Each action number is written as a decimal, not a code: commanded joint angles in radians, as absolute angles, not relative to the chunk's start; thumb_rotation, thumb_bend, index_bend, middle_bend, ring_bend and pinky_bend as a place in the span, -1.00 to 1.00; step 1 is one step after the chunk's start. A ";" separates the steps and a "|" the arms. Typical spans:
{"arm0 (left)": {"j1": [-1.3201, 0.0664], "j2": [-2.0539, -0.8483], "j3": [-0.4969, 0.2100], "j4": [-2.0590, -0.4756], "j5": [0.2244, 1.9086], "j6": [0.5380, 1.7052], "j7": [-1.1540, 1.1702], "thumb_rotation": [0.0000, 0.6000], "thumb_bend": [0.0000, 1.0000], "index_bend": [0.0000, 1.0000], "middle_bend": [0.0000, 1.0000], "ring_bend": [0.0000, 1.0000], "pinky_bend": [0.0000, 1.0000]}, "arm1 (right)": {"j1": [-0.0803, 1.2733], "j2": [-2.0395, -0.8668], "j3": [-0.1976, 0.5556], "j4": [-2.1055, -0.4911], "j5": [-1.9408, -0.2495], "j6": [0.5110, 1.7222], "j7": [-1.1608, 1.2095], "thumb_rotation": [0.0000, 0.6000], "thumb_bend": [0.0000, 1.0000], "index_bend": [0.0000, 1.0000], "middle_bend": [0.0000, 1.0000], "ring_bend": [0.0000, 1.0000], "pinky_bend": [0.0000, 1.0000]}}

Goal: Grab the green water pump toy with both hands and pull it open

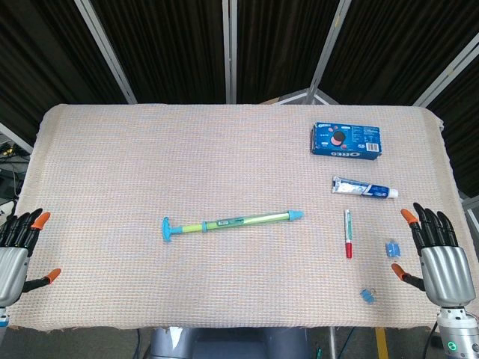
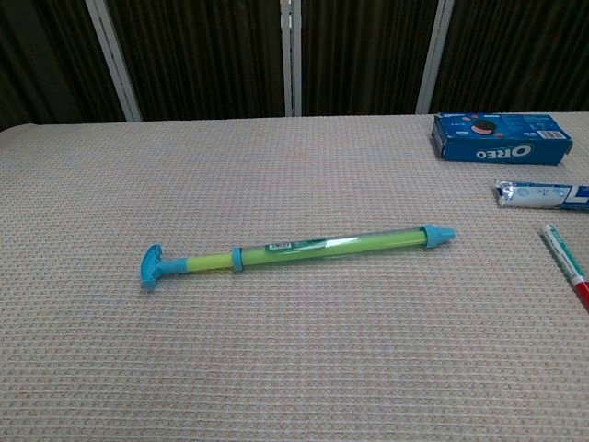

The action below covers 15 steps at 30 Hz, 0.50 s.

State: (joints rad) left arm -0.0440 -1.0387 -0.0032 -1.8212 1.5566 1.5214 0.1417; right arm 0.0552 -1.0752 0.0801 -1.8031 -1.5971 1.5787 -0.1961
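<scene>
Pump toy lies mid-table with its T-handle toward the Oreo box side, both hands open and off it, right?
Not quite. The head view shows the pump toy with its T-handle toward the left hand, away from the Oreo box. The right hand is also open, off it.

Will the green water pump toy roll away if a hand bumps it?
The green water pump toy looks like a round tube, so it might roll a little. Its wide blue T-handle would probably stop it. It looks like stiff, thin plastic, likely light.

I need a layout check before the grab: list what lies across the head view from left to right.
Left hand → green water pump toy with blue ends → red-and-white marker pen → small blue clip → right hand.
</scene>
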 commanded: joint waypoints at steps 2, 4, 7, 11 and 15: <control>-0.042 -1.035 -0.004 -1.823 1.555 1.526 0.137 1.00 -1.00 -1.00 -1.00 -1.00 -1.00 | 0.056 -1.076 0.077 -1.801 -1.597 1.574 -0.195 1.00 -1.00 -1.00 -1.00 -1.00 -1.00; -0.041 -1.035 -0.004 -1.823 1.553 1.524 0.140 1.00 -1.00 -1.00 -1.00 -1.00 -1.00 | 0.057 -1.078 0.075 -1.797 -1.594 1.568 -0.195 1.00 -1.00 -1.00 -1.00 -1.00 -1.00; -0.042 -1.034 -0.003 -1.827 1.548 1.518 0.142 1.00 -1.00 -1.00 -1.00 -1.00 -1.00 | 0.061 -1.081 0.071 -1.787 -1.585 1.551 -0.196 1.00 -1.00 -1.00 -1.00 -1.00 -1.00; -0.047 -1.037 -0.007 -1.831 1.546 1.513 0.151 1.00 -1.00 -1.00 -1.00 -1.00 -1.00 | 0.075 -1.090 0.074 -1.769 -1.557 1.513 -0.206 1.00 -1.00 -1.00 -0.84 -0.94 -1.00; -0.069 -1.054 -0.017 -1.815 1.509 1.469 0.173 1.00 -1.00 -1.00 -1.00 -1.00 -1.00 | 0.191 -1.132 0.129 -1.689 -1.507 1.362 -0.231 1.00 -1.00 -1.00 0.24 0.16 -0.45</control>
